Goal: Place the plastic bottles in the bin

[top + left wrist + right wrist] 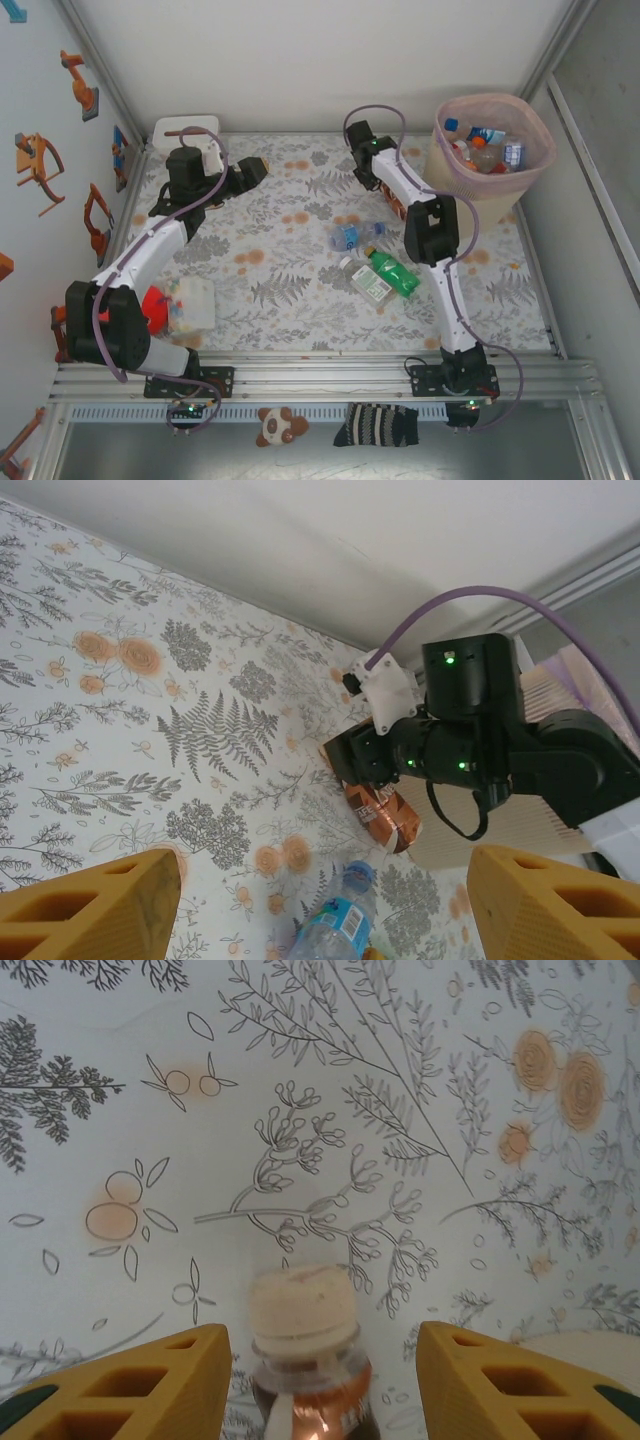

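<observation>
Start near your right arm's elbow, where 3 bottles lie on the cloth (280, 290) just to its left. They are a white-capped bottle (366, 283), a green bottle (395, 273) touching it, and a blue-capped bottle (350, 237) a little farther in. A low swing of that arm could send them rolling toward the rail (320, 378).

Farther in, the right gripper (322, 1360) straddles a brown bottle (382, 817) with a cream cap, but its fingers are slack. A gap shows beside each pad, so I judge nothing is clamped. The bottle sits over the cloth beside the bin (497, 196), not above its opening. It rests on the cloth. If you let go here it stays loose on the table, perhaps under the arm, and needs a fresh grasp.

The bin stands at the far right with several bottles inside. It looks light — a nudge from the forearm could shove it, and a dropped bottle could bounce off the pile.

The left gripper (322, 865) hangs spread wide and empty over the far-left cloth, facing the right arm. If both reach for the blue-capped bottle, they could clash.

The cloth is flat and smooth, printed with ferns and orange flowers. A soft toy (280, 425) and a striped sock (378, 424) lie on the near ledge. A clear container (190, 305) with a red object sits near left, and a white tissue box (185, 128) far left. Pale walls close 3 sides, with orange figures (80, 85) on the left one.
</observation>
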You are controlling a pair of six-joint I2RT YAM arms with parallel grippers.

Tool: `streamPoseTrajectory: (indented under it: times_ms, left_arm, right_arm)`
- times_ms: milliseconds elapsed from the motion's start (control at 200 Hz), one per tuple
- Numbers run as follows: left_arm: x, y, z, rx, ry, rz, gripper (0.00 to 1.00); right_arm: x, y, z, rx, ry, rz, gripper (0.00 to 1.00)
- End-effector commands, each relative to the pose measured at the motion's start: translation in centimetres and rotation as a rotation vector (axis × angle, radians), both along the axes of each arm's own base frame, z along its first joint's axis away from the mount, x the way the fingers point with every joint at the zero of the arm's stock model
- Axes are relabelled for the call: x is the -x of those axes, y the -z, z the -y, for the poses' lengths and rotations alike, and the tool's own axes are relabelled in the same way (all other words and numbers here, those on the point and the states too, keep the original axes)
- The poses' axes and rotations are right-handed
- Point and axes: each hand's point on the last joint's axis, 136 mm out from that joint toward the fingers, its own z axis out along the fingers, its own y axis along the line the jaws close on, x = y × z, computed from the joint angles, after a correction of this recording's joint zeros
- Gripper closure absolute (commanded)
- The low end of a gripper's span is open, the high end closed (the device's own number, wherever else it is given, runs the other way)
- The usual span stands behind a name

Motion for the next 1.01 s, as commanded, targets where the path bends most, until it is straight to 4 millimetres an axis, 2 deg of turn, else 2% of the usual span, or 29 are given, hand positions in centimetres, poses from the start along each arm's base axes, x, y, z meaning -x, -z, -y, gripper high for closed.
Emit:
streamPoseTrajectory:
  times_ms: [0, 290, 586, 761, 881, 1001]
  left_arm:
    - [0.5, -1.1, -0.2, 0.016, 0.000, 0.028, 0.25]
    - [0.8, -1.1, -0.6, 0.009, -0.014, 0.032, 0.25]
    - [0.8, -1.0, -0.5, 0.010, -0.016, 0.028, 0.25]
    - [0.7, -1.0, -0.6, 0.009, -0.017, 0.026, 0.25]
    - [0.7, -0.9, -0.6, 0.007, -0.020, 0.025, 0.25]
    - [0.7, -0.9, -0.6, 0.010, -0.019, 0.023, 0.25]
  right_arm:
    - [-0.6, 1.7, 0.2, 0.031, -0.009, -0.001, 0.49]
    - [0.4, 4.6, 0.8, 0.069, -0.014, -0.077, 0.50]
    - [1.5, 3.5, 1.1, 0.050, -0.027, -0.127, 0.55]
    - [2.7, 3.9, 1.6, 0.060, -0.039, -0.189, 0.57]
    - [2.9, 4.1, 1.8, 0.062, -0.040, -0.200, 0.61]
    - [2.8, 3.3, 1.6, 0.050, -0.040, -0.188, 0.66]
